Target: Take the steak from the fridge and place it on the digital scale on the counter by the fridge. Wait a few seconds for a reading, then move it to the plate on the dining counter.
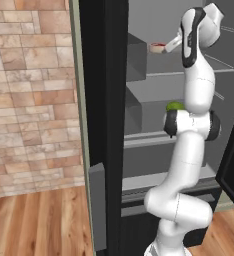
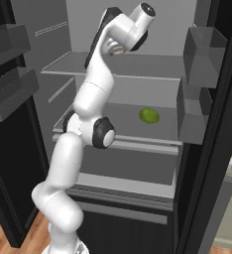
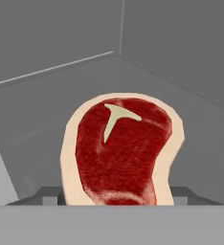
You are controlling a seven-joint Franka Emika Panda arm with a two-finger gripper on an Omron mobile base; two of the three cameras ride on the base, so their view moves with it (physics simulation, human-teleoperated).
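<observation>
The steak (image 3: 118,148), red with a pale tan rim and a white T mark, is held in my gripper above an upper grey shelf inside the fridge (image 1: 104,100). In the left base view the steak (image 1: 157,48) sticks out to the left of my gripper (image 1: 170,45), which reaches into the fridge at shelf height. In the hand view my gripper (image 3: 116,197) is closed, its fingertips (image 3: 50,194) gripping either side of the steak's near end. The digital scale, the plate and the dining counter are out of view.
A green round fruit (image 1: 175,106) (image 2: 149,115) lies on the shelf below. Grey door bins (image 2: 200,47) hang on the open door at the right. A brick wall (image 1: 29,95) and wood floor lie left of the fridge.
</observation>
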